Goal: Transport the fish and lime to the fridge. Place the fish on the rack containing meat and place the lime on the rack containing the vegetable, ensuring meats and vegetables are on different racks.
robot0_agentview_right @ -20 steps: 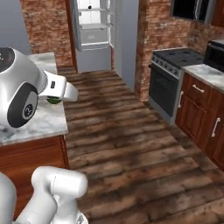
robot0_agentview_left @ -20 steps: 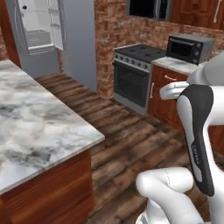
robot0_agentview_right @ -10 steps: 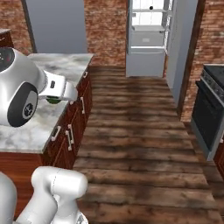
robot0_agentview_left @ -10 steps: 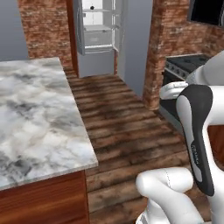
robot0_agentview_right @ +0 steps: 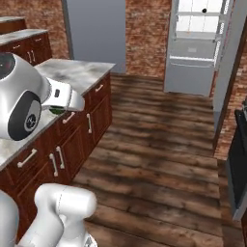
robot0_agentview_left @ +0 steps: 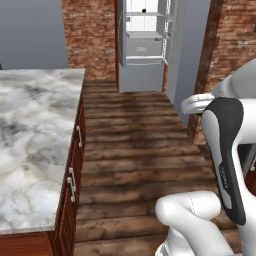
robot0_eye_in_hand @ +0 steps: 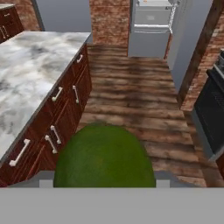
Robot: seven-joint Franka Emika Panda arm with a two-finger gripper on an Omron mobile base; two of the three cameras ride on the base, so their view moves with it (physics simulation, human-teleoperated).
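The white arm is folded upright, rising at 4 o'clock in the left base view and at 8 o'clock in the right base view. The claw (robot0_agentview_right: 61,108) is held out level, closed on the lime (robot0_eye_in_hand: 104,156), seen at 6 o'clock in the hand view.

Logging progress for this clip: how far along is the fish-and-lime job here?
Done: the small dark green lime sits gripped in the tool, and the tall grey fridge across the wooden floor stands open. In hand: carrying it there. Left: shelving the lime; the fish isn't visible, so its status is unclear.
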